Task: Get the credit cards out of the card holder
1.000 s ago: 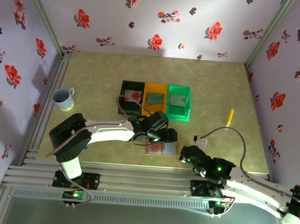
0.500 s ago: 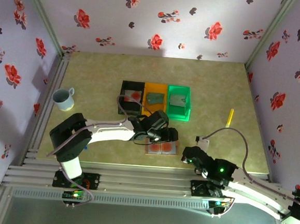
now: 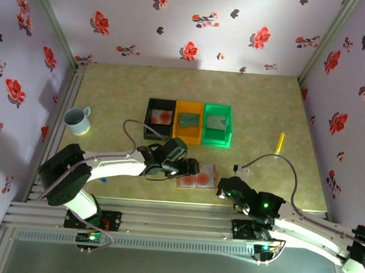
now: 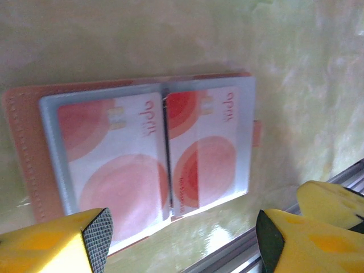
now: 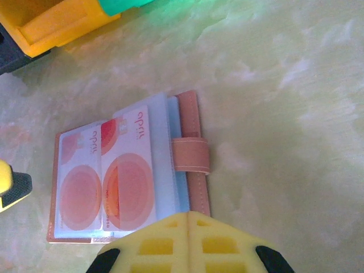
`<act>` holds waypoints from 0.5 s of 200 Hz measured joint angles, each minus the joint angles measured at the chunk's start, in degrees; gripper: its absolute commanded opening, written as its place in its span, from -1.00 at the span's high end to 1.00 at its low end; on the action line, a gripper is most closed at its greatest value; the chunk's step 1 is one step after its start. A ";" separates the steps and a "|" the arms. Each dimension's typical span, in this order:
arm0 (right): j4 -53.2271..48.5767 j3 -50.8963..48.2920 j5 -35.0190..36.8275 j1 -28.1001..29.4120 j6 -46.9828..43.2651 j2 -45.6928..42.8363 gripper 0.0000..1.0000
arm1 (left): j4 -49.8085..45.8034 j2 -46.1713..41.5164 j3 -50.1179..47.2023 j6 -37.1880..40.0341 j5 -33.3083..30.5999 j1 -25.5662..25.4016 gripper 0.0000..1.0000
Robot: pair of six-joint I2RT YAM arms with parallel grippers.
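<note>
Left tool (image 4: 182,242): I saw its fingers (image 4: 94,233) spread apart with nothing between them, at the holder's left edge in the top view. I could not tell whether it touched.
Right tool (image 5: 187,259): its fingers were together and empty, just beside the holder's right corner, near the bench's front edge.
Holder (image 3: 198,176): it lay open and flat on the bench (image 3: 110,86), between the two tools and nearer me than the bins, blue-grey sleeves facing up.
Cards (image 4: 114,165): I counted two, one on each side of the fold, both tucked in the sleeves, pale with red-orange rings.
Strap (image 5: 190,154): it was folded over the holder's pink edge.
Bins: black (image 3: 159,118), orange (image 3: 189,121) and green (image 3: 217,125) stood in a touching row beyond the holder.
Loose card (image 3: 163,116): pale with a red blotch, it lay in the black bin.
Cup (image 3: 77,120): it stood far left, well apart.
</note>
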 measured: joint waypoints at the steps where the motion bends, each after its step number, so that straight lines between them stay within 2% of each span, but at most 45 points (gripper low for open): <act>1: 0.09 0.00 -0.04 0.00 0.00 0.09 1.00 | 0.00 -0.02 -0.09 0.00 0.02 0.00 -0.39; 50: 4.55 1.75 -1.86 -0.31 0.09 6.73 1.00 | 0.74 -2.19 -2.45 -0.02 -0.02 0.00 -0.30; 100: 8.83 3.61 -6.08 -3.63 0.31 12.28 1.00 | 2.64 -3.13 -2.73 -0.35 -0.39 0.00 -0.20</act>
